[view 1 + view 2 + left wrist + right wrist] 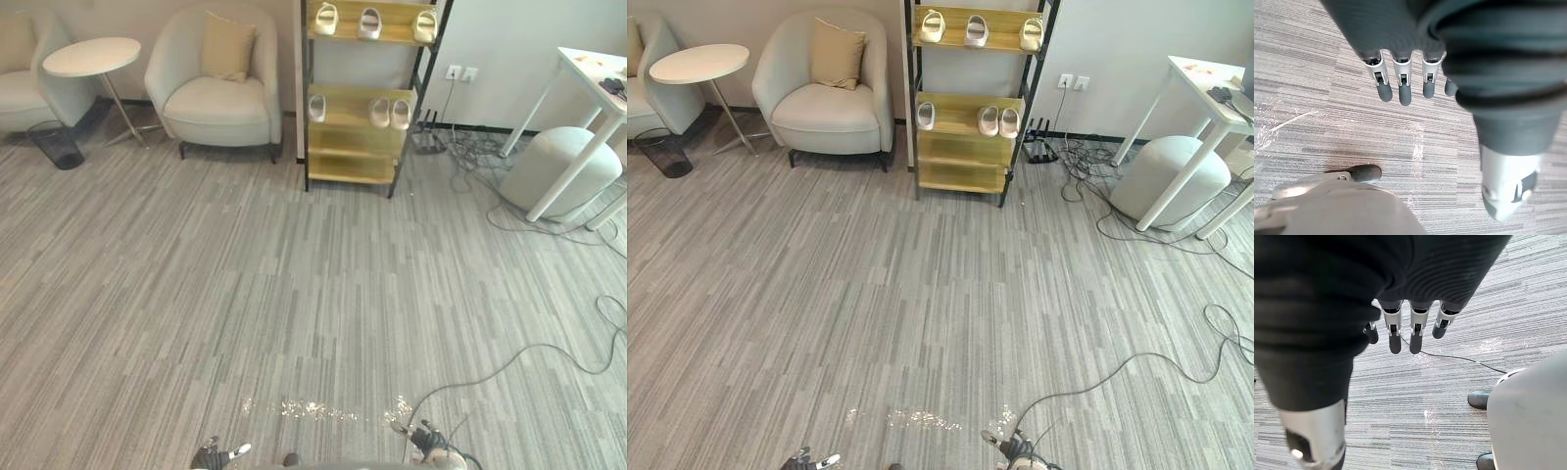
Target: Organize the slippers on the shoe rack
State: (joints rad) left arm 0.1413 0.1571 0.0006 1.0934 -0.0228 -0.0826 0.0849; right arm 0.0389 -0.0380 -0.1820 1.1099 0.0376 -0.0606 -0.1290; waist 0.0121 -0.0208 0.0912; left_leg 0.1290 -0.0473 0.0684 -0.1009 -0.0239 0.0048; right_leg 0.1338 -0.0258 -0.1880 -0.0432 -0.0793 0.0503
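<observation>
- At the far wall, across the grey carpeted floor [294,294]: a shoe rack [353,147] with dark uprights and pale wooden shelves.
- On its top shelf, three pale slippers [369,23] in a row, toes pointing outward, each set apart from the next.
- On the middle shelf, three more: a single slipper [317,108] at the left end, and a pair [379,112] side by side towards the right.
- Left of the rack, a cream armchair [217,103] with a tan cushion [227,47] propped against its back. Further left, a round white side table [93,56] and a dark bin [54,144] on the floor.
- Right of the rack, a white table [588,73] with a rounded grey pouf [558,166] just beside its leg.
- At the near edge, well apart from the rack: left hand [217,456] at the lower left, right hand [423,441] at the lower right, both well above the carpet.
- Left hand's fingers [1403,90] straight and slightly spread, pointing down at the floor, empty, thumb held apart.
- Right hand's fingers [1415,333] likewise straight, in a loose row, gripping nothing, above bare carpet.
</observation>
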